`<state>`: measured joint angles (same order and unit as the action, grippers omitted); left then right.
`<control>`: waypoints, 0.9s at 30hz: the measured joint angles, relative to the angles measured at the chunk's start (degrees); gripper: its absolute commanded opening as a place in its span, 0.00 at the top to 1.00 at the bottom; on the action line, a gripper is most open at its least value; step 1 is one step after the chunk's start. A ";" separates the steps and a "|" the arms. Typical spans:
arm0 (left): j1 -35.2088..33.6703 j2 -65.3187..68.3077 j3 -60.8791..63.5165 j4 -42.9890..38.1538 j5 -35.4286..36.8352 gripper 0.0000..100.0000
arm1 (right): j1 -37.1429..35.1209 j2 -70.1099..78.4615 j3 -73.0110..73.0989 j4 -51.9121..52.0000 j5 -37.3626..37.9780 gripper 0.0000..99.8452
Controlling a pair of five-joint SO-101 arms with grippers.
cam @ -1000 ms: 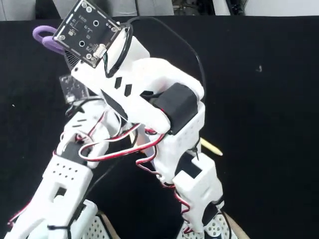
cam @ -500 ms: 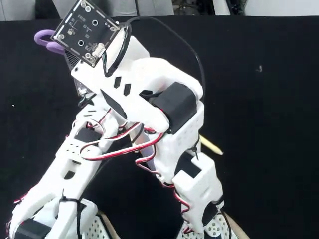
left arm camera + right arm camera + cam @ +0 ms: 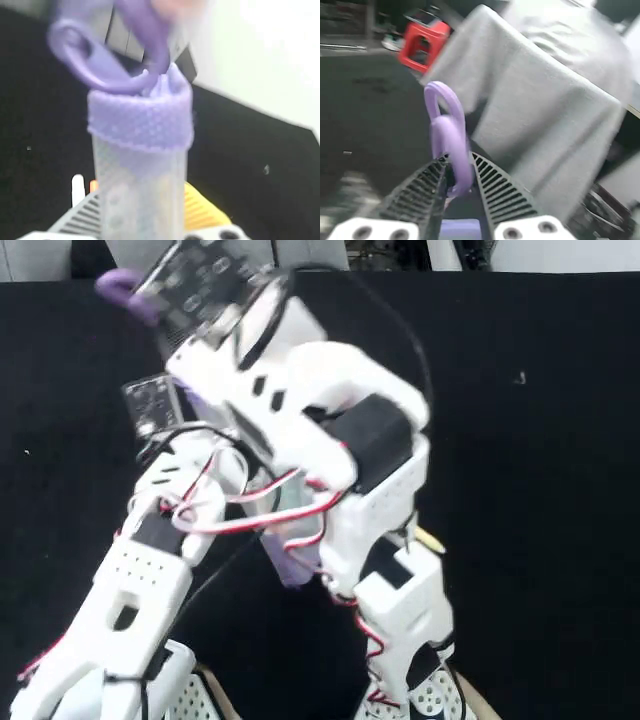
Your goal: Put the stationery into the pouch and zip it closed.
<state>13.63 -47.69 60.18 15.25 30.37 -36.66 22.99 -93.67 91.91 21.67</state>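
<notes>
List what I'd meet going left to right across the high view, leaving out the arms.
scissors → pouch → pencil

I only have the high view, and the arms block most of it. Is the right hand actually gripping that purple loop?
Observer: Yes. In the right wrist view the right hand is shut on the purple loop.
Operator: What does the loop lead to?
Observer: In the left wrist view it meets the top of the pouch, which has a purple band above a see-through mesh body.
</notes>
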 measured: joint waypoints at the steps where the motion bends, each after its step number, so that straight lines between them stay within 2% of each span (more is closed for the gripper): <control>1: -0.09 -2.37 0.97 0.00 0.00 0.97 | 1.49 -1.14 0.00 0.00 0.00 0.99; 7: 0.09 -19.96 7.38 0.00 -2.11 0.97 | 9.76 -8.70 -0.09 -1.14 0.00 0.99; 18: 13.80 -46.86 17.93 0.00 -24.88 0.97 | 18.73 -11.16 -0.09 -2.29 0.00 0.99; 23: 14.77 -55.12 21.01 0.00 -31.82 0.97 | 24.44 -11.16 -0.09 -4.84 -0.09 0.99; 27: 14.77 -55.56 21.98 0.00 -35.34 0.97 | 28.92 -11.16 -0.09 -7.03 0.00 0.99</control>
<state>28.40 -103.25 82.15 15.25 -4.97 -7.74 11.82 -93.76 84.88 21.67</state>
